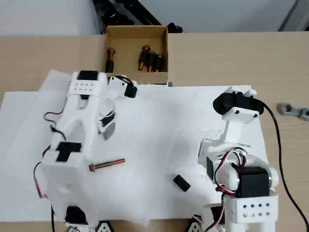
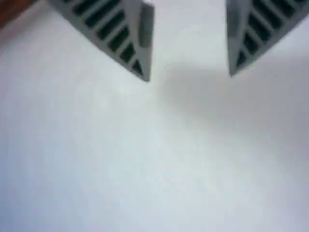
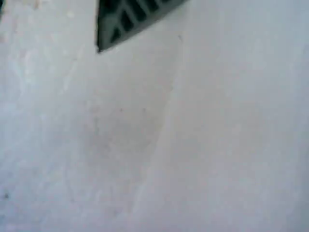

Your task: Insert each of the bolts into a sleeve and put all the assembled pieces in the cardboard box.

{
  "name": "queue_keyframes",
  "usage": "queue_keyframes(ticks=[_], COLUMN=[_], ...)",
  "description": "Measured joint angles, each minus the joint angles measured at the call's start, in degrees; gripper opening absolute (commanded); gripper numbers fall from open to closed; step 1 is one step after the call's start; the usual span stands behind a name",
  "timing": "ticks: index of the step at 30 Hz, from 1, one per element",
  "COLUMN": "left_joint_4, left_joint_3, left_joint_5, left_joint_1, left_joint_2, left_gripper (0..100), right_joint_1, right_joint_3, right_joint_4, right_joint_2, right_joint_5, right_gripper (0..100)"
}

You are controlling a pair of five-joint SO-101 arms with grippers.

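- The bolt (image 1: pixel 107 164) is lying loose on its side on the white sheet (image 1: pixel 159 121), not yet in a sleeve. Being round, it is liable to roll off if a finger nudges it instead of closing squarely across its shank.
- The sleeve (image 1: pixel 181 182) is lying apart from the bolt, nearer the arms' bases. A slanted pinch risks tipping it, and its bore would then be pointing away from the bolt at insertion.
- The cardboard box (image 1: pixel 130 34) is sitting at the sheet's far edge and holding four assembled pieces (image 1: pixel 151 60), one alone and three together. A release over the wall rather than the floor would be dropping the next piece outside.
- The left gripper (image 2: pixel 188 75) is hanging over bare sheet with its jaws wide apart and nothing between them.
- The right gripper (image 3: pixel 130 19) is also facing bare sheet. Whether it is open or closed cannot be told.
- In the high view, one arm's white body is standing just beside the bolt's head. A careless swing there could be sweeping the bolt away.
- The sheet is lying creased, and a dragging fingertip could be shifting both parts with it.
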Motion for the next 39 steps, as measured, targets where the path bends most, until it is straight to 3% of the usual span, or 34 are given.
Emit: queue_keyframes(ticks=[9,14,20,31,39], left_joint_4=[0.00,0.00,0.00,-0.09,-9.41], left_joint_3=[15.65,31.21,45.98,48.44,53.45], left_joint_5=[-27.52,-37.54,-38.59,-38.59,-38.59], left_joint_1=[-0.18,-0.18,1.32,3.16,3.43], left_joint_2=[-22.95,-39.21,-51.60,-53.71,-53.71], left_gripper=[9,9,9,19,19], right_joint_1=[0.09,0.00,0.00,0.09,0.09], right_joint_3=[0.00,0.00,0.00,0.00,0.00], right_joint_4=[0.00,0.00,0.00,0.00,0.00], right_joint_2=[0.00,0.00,0.00,0.00,0.00], right_joint_5=[0.00,0.00,0.00,0.00,0.00], right_gripper=[12.5,12.5,12.5,12.5,12.5])
